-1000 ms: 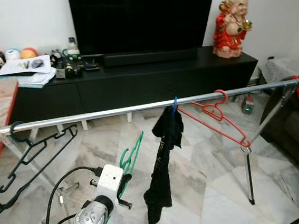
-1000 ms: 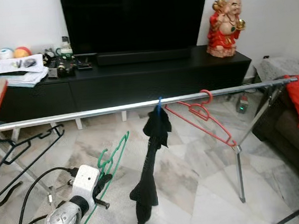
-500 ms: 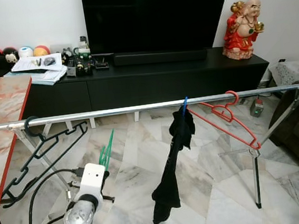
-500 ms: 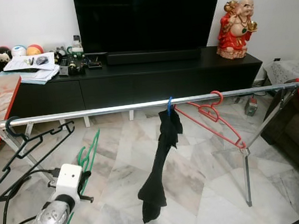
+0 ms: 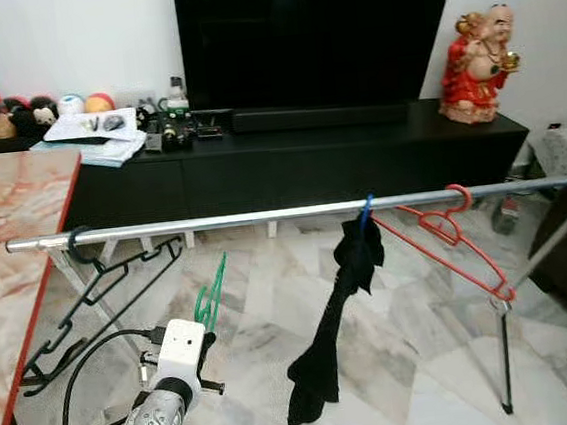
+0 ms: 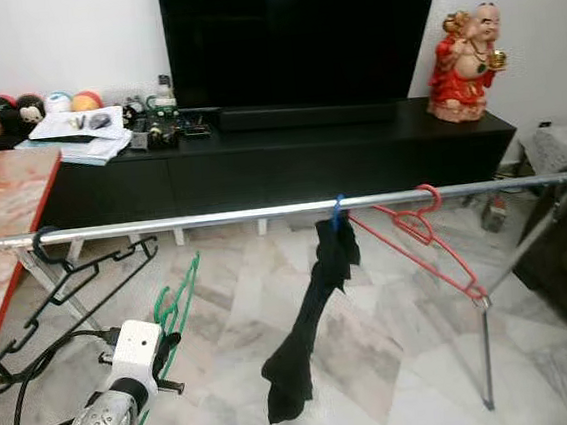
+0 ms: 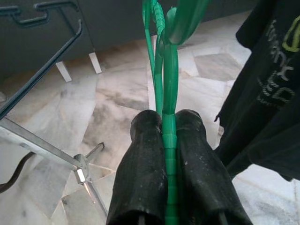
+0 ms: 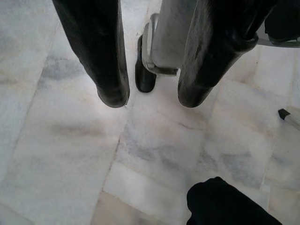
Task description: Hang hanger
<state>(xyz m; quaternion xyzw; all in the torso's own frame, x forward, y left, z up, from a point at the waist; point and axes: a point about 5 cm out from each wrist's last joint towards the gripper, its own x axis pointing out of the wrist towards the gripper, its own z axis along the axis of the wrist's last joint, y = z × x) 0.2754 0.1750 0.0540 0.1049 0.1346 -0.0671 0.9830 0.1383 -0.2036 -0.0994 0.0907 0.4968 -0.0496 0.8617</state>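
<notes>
Left hand (image 7: 168,136): fingers clamped together on green hanger (image 5: 211,292), its hook rising above the hand, below the metal rail (image 5: 264,216). On the rail beyond: black hanger (image 5: 101,295), black garment (image 5: 339,318), red hanger (image 5: 452,241). Right hand (image 8: 147,96): fingers apart, empty, over marble floor (image 8: 70,154).

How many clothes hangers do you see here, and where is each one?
4. A black hanger hangs at the rail's left end; a blue hanger holds the black garment mid-rail; a red hanger hangs beside it; a green hanger is in the left tool. More may be hidden.
</notes>
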